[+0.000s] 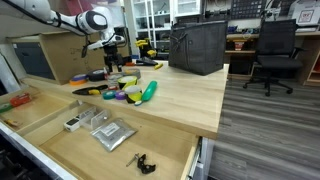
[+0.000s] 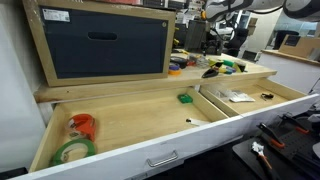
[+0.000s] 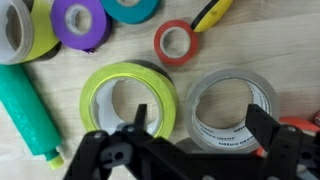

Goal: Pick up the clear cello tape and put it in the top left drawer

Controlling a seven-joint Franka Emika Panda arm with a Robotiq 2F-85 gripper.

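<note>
The clear cello tape (image 3: 232, 82) is a see-through roll with printed text on its core. It lies flat on the wooden top, next to a lime-green roll (image 3: 128, 80). My gripper (image 3: 200, 122) is open just above it, one finger at each side of the roll. In an exterior view my gripper (image 1: 112, 48) hangs over the cluster of tapes (image 1: 122, 92) at the back of the worktop. The top left drawer (image 2: 130, 122) is pulled out; it holds an orange and a green roll (image 2: 75, 138). It also shows in an exterior view (image 1: 30, 108).
Around the clear tape lie a purple roll (image 3: 80, 22), a small red roll (image 3: 176, 42), a teal roll (image 3: 130, 8) and a green marker (image 3: 28, 115). The wider open drawer (image 1: 175, 150) holds a grey foil packet (image 1: 110, 132) and a black clip (image 1: 141, 160). A dark bin (image 1: 196, 46) stands on the worktop.
</note>
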